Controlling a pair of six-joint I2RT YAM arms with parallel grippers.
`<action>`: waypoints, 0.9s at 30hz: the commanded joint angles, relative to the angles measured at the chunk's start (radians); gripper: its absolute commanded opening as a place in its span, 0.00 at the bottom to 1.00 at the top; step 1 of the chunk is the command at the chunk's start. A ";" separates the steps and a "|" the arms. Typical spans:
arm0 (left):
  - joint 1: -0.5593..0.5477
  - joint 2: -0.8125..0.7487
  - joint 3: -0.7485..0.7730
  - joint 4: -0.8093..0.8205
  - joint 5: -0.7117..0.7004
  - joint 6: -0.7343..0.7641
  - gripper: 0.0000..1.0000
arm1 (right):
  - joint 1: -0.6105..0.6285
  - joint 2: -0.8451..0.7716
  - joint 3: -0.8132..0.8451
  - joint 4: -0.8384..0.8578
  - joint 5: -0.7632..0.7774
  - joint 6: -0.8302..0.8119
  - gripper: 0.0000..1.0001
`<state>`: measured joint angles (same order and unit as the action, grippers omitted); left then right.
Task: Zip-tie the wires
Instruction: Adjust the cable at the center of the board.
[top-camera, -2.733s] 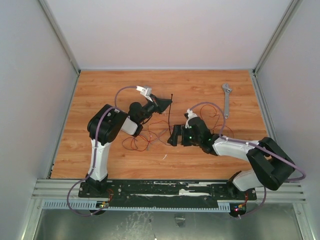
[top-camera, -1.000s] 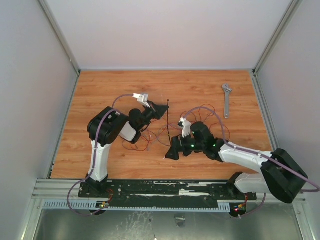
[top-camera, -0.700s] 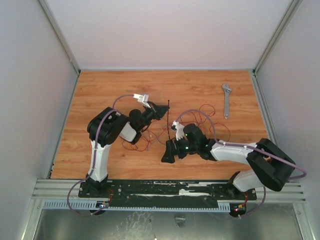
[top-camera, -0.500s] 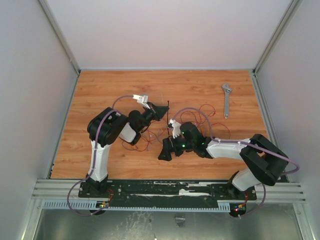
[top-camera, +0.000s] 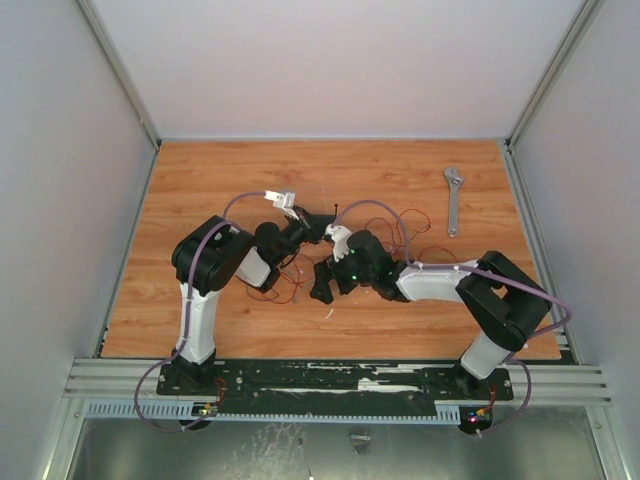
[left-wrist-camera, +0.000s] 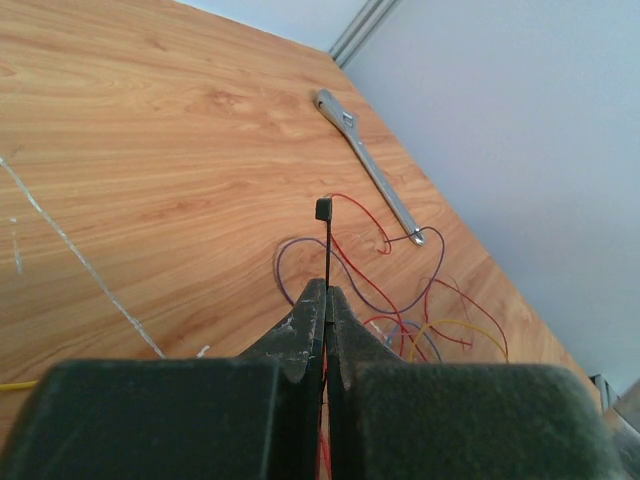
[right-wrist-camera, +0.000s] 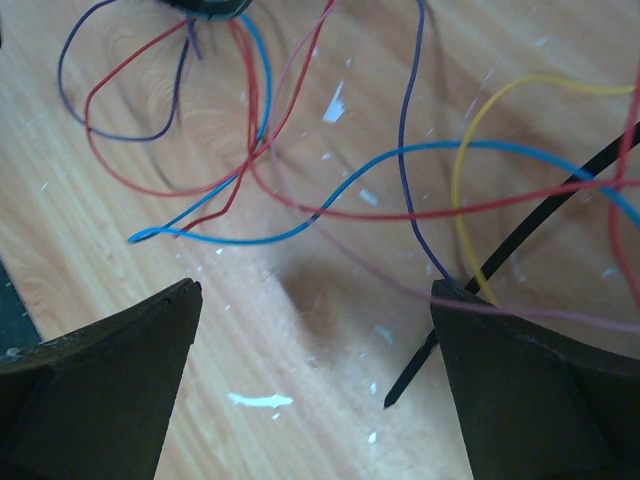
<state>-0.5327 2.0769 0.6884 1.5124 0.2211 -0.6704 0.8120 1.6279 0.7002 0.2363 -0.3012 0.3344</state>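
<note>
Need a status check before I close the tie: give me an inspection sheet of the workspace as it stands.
Surface: wooden tabletop, with white scuffs and specks.
Job's things: thin red, blue, yellow and purple wires lie loose, not bundled; thin black plastic zip tie is held upright.
Clutter: silver metal adjustable wrench at far right.
Grippers: left gripper is shut on the zip tie; right gripper is open, low over the wires.
Cables: lilac robot cables loop off both arms.
Surroundings: pale grey walls; metal rail at near edge.
</note>
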 joint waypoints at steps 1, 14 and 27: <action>-0.006 -0.017 -0.008 0.071 0.011 -0.010 0.00 | -0.023 0.046 0.043 0.042 0.040 -0.101 0.99; -0.008 -0.003 -0.024 0.081 0.009 -0.026 0.00 | -0.069 0.115 0.164 0.076 0.041 -0.181 0.99; -0.013 -0.007 -0.023 0.059 0.005 -0.025 0.00 | -0.076 0.079 0.164 0.038 0.012 -0.193 0.99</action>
<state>-0.5354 2.0769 0.6716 1.5162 0.2222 -0.7002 0.7444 1.7355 0.8665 0.2829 -0.2771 0.1558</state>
